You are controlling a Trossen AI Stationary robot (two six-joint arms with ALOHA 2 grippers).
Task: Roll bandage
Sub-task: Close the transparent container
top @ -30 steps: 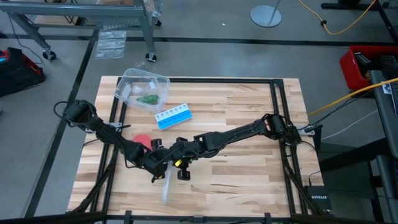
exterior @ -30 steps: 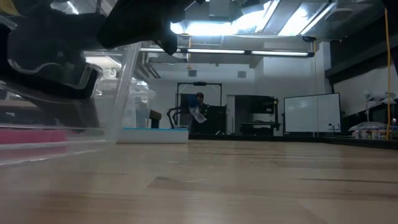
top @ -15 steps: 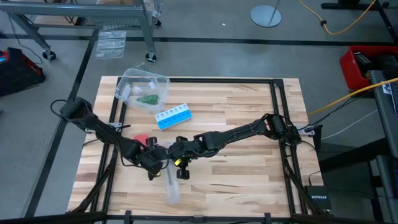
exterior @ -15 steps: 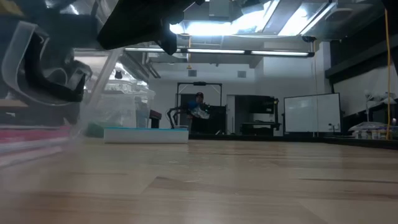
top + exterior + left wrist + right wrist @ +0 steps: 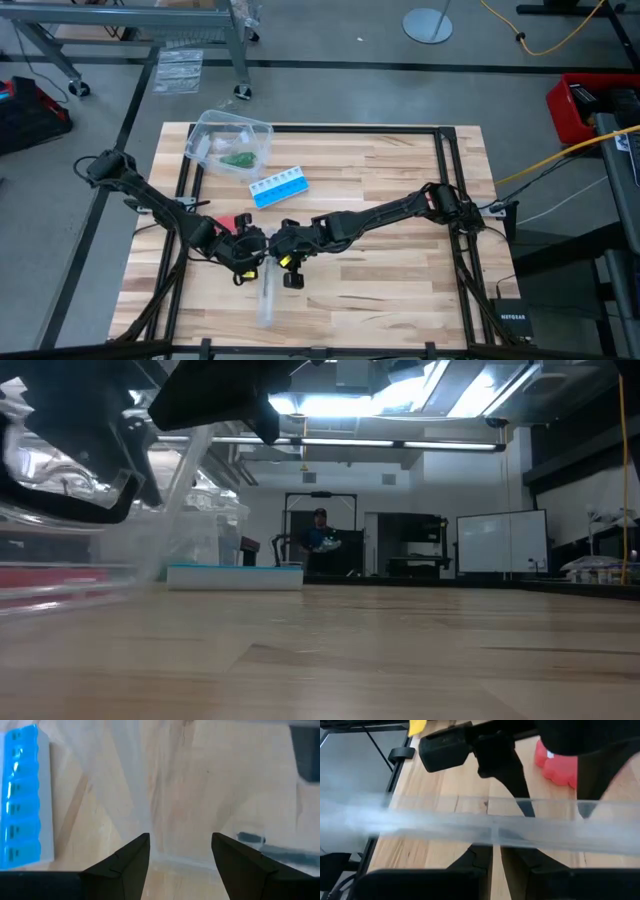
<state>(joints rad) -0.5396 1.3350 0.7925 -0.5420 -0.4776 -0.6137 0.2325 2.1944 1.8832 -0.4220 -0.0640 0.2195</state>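
Note:
The dark green bandage (image 5: pixel 238 158) lies as a small bundle inside a clear plastic box (image 5: pixel 212 128) at the table's far left. No gripper touches it. Both grippers meet at the table's middle left, over a clear plastic lid (image 5: pixel 267 296). My right gripper (image 5: pixel 283 256) is shut on the lid. My left gripper (image 5: pixel 250 254) is open, and the lid shows just ahead of its fingers in the left wrist view (image 5: pixel 165 810). My right gripper pinches the clear lid's edge (image 5: pixel 495 838) between its two fingers, which lie across that edge. The lid reaches from the fingers toward the table's near edge (image 5: pixel 266 310). In the low view it is tilted (image 5: pixel 170 490). My left gripper: I cannot tell whether it touches the lid.
A blue-and-white pill box (image 5: pixel 279 187) lies just beyond the grippers, toward the far edge. A red round disc (image 5: pixel 231 221) lies beside the left gripper. A black frame (image 5: pixel 440 135) runs round the tabletop. A person (image 5: pixel 320 540) stands far off in the room.
My left arm has risen a little. The clear lid has swung slightly in the right gripper's hold, and its tilt has changed in the low view. The bandage has stayed in the box.

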